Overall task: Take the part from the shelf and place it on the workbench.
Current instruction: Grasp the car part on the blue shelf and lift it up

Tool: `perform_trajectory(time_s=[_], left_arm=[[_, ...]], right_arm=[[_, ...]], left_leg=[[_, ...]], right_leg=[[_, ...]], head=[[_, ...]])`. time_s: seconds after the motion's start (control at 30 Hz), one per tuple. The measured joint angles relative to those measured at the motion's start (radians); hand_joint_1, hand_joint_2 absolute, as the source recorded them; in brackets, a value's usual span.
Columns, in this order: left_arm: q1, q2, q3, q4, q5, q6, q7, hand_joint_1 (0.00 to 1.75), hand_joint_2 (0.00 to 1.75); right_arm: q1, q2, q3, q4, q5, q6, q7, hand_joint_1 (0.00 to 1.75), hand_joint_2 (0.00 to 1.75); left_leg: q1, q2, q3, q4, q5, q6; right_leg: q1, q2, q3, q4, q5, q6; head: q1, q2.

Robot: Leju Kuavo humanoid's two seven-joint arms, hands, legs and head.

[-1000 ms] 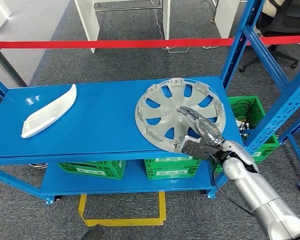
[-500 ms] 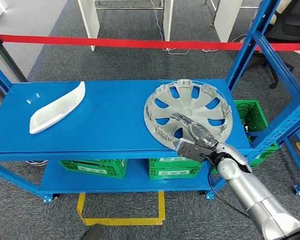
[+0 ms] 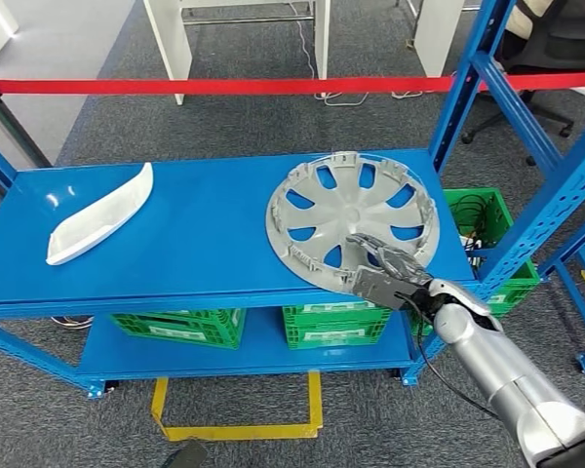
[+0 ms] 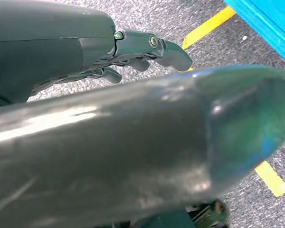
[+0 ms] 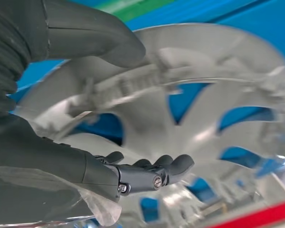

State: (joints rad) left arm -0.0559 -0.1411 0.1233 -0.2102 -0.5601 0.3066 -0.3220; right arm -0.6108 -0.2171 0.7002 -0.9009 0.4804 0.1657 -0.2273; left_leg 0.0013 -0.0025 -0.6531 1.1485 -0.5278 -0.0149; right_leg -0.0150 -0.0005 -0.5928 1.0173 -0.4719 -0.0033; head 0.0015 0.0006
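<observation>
Fingers (image 3: 377, 255) of the right hand (image 3: 385, 276), now drawn back to the hubcap's (image 3: 348, 214) near rim, curl over it, thumb still above, so the hubcap, flat on the shelf (image 3: 201, 234), seems not yet ready to lift.

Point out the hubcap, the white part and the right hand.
hubcap (image 3: 348, 210), head view, centre hub.
white part (image 3: 98, 217), head view, middle of its body.
right hand (image 3: 383, 276), head view, back of the hand.
</observation>
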Motion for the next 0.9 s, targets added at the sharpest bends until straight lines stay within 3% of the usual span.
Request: perform_trajectory(time_s=[0.07,0.1,0.13,0.17,0.23,0.3,0.37,0.43,0.47,0.53,0.57,0.6,0.63,0.7,0.77,0.83,0.9], left_arm=[[0.002,0.001,0.003,0.000,-0.002,0.000,0.000,0.00,0.00],[0.003,0.002,0.004,0.000,-0.002,0.000,0.000,0.00,0.00],[0.004,0.003,0.004,0.000,-0.003,0.000,0.000,0.00,0.00],[0.005,0.004,0.004,0.000,-0.004,-0.001,0.000,0.00,0.00],[0.004,0.006,0.005,0.000,-0.005,-0.008,0.000,0.00,0.00],[0.003,0.006,0.005,0.000,-0.006,-0.023,-0.001,0.00,0.00],[0.003,0.007,0.006,0.000,-0.006,-0.040,-0.002,0.00,0.00],[0.003,0.007,0.006,0.000,-0.006,-0.049,-0.002,0.00,0.00],[0.003,0.007,0.007,0.000,-0.006,-0.051,-0.003,0.00,0.00],[0.003,0.008,0.008,0.000,-0.006,-0.053,-0.003,0.00,0.00],[0.003,0.008,0.009,0.000,-0.007,-0.054,-0.003,0.00,0.00],[0.004,0.008,0.010,0.000,-0.007,-0.055,-0.003,0.00,0.00],[0.004,0.008,0.011,0.000,-0.007,-0.059,-0.004,0.00,0.00],[0.004,0.008,0.012,0.000,-0.006,-0.075,-0.011,0.00,0.00],[0.003,0.007,0.013,0.000,-0.002,-0.098,-0.023,0.00,0.00],[0.003,0.008,0.018,0.000,0.008,-0.127,-0.037,0.00,0.00],[0.004,0.010,0.025,0.000,0.020,-0.158,-0.052,0.00,0.87]], right_arm=[[-0.011,-0.003,0.003,0.042,-0.011,0.007,0.010,0.00,1.75],[-0.016,-0.003,0.004,0.059,-0.014,0.007,0.016,0.00,1.75],[-0.021,-0.004,0.005,0.074,-0.018,0.009,0.022,0.00,1.75],[-0.028,-0.004,0.006,0.088,-0.023,0.013,0.027,0.00,1.75],[-0.042,-0.004,0.007,0.114,-0.035,0.031,0.032,0.00,1.75],[-0.055,-0.007,0.008,0.138,-0.047,0.051,0.031,0.00,1.75],[-0.068,-0.012,0.008,0.165,-0.059,0.073,0.028,0.00,1.75],[-0.077,-0.019,0.009,0.188,-0.067,0.091,0.025,0.00,1.75],[-0.080,-0.022,0.010,0.198,-0.069,0.095,0.024,0.00,1.75],[-0.083,-0.026,0.012,0.213,-0.071,0.098,0.022,0.00,1.75],[-0.084,-0.026,0.014,0.219,-0.072,0.098,0.021,0.09,1.75],[-0.084,-0.026,0.015,0.224,-0.073,0.099,0.020,0.52,1.75],[-0.086,-0.026,0.017,0.228,-0.076,0.102,0.019,0.96,1.75],[-0.094,-0.027,0.019,0.235,-0.084,0.117,0.015,1.75,1.75],[-0.104,-0.030,0.024,0.239,-0.092,0.132,0.002,1.75,1.75],[-0.108,-0.031,0.031,0.239,-0.094,0.132,-0.016,1.75,1.75],[-0.110,-0.031,0.040,0.239,-0.090,0.120,-0.032,1.75,1.75]], left_leg=[[0.003,0.000,-0.053,0.127,-0.053,-0.005],[0.004,0.000,-0.063,0.153,-0.054,-0.006],[0.005,0.000,-0.056,0.141,-0.037,-0.005],[0.006,0.000,-0.031,0.092,-0.006,-0.003],[0.005,0.000,0.035,-0.045,0.051,0.004],[0.002,-0.001,0.070,-0.120,0.066,0.011],[0.000,-0.001,0.072,-0.128,0.065,0.021],[0.003,0.001,0.074,-0.136,0.072,0.036],[0.004,0.002,0.074,-0.140,0.076,0.043],[0.003,0.004,0.070,-0.141,0.080,0.050],[0.002,0.005,0.068,-0.141,0.081,0.051],[0.001,0.005,0.067,-0.141,0.081,0.052],[-0.001,0.005,0.067,-0.141,0.082,0.053],[-0.003,0.005,0.070,-0.140,0.082,0.052],[-0.006,0.005,0.070,-0.138,0.083,0.048],[-0.007,0.003,0.068,-0.138,0.085,0.038],[-0.005,0.002,0.067,-0.137,0.087,0.027]], right_leg=[[0.000,0.000,0.000,0.000,0.000,-0.002],[0.000,0.001,0.001,0.000,0.000,-0.002],[0.000,0.002,0.002,0.000,0.000,-0.002],[0.000,0.003,0.003,0.000,0.000,-0.002],[0.002,0.004,0.006,0.001,-0.001,0.003],[0.005,0.006,0.004,0.000,0.000,0.013],[0.005,0.008,0.005,-0.006,0.004,0.026],[0.004,0.007,-0.005,0.009,-0.010,0.036],[0.004,0.006,-0.023,0.044,-0.032,0.040],[0.004,0.006,-0.082,0.170,-0.097,0.043],[0.004,0.006,-0.112,0.234,-0.123,0.044],[0.004,0.006,-0.128,0.272,-0.132,0.044],[0.005,0.006,-0.125,0.272,-0.122,0.043],[0.006,0.005,-0.060,0.159,-0.061,0.034],[0.010,0.002,0.012,0.025,-0.020,0.023],[0.014,-0.001,0.037,-0.018,-0.017,0.018],[0.013,-0.001,0.040,-0.023,-0.009,0.011]], head=[[0.000,0.000],[-0.001,0.000],[-0.001,0.000],[-0.001,0.000],[-0.001,0.000],[0.000,0.000],[0.001,0.000],[0.003,0.000],[0.005,0.000],[0.008,0.000],[0.008,0.000],[0.008,0.000],[0.008,0.000],[0.008,0.000],[0.008,0.000],[0.007,0.000],[0.007,0.000]])
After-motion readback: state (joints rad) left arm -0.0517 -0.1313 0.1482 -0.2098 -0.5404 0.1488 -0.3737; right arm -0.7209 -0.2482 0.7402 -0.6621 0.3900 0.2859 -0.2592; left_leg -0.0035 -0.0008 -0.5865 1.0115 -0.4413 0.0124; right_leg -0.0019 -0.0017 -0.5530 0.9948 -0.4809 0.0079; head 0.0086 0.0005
